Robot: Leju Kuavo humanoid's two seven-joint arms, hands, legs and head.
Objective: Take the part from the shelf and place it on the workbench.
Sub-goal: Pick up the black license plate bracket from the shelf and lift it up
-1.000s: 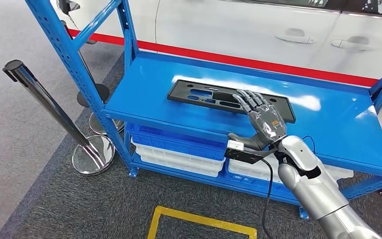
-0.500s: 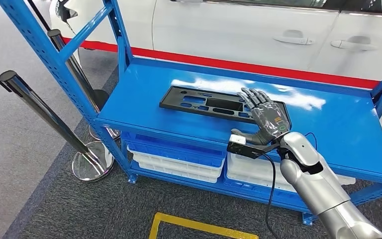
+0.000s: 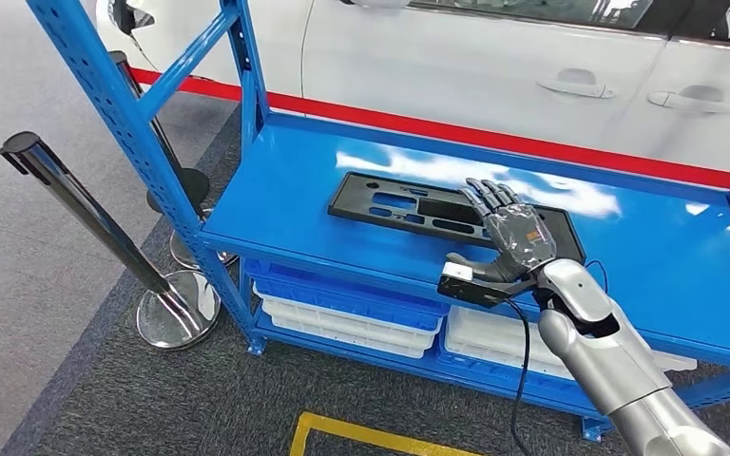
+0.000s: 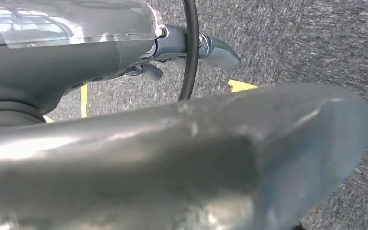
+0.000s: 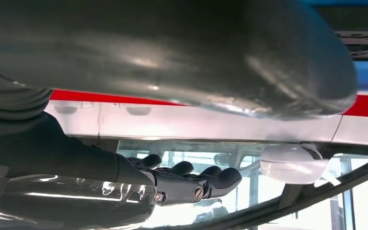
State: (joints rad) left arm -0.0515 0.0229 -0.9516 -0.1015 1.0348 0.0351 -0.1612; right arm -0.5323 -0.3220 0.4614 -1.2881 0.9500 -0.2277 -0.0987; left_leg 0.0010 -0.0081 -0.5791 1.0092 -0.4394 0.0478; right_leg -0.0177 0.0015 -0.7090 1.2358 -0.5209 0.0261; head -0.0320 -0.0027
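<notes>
A flat black part (image 3: 399, 204) with several cut-outs lies lengthwise on the top level of the blue shelf (image 3: 285, 180). My right hand (image 3: 513, 237) hovers over the part's right half, fingers stretched out towards the car and thumb pointing left, holding nothing. I cannot tell whether the palm touches the part. In the right wrist view the same hand (image 5: 191, 184) shows straight dark fingers (image 5: 220, 179) with nothing in them. My left hand (image 4: 172, 143) hangs over the grey carpet, its fingers (image 4: 215, 50) extended and empty.
A white car (image 3: 494, 66) with a red barrier belt in front of it stands just behind the shelf. White bins (image 3: 342, 318) fill the level below. Two chrome barrier posts (image 3: 86, 214) stand left of the blue upright (image 3: 124, 123). A yellow floor mark (image 3: 380, 437) lies in front.
The whole picture has shifted sideways and back, so the camera moved. My right hand stays over the right half of the part, with its fingers spread as before.
</notes>
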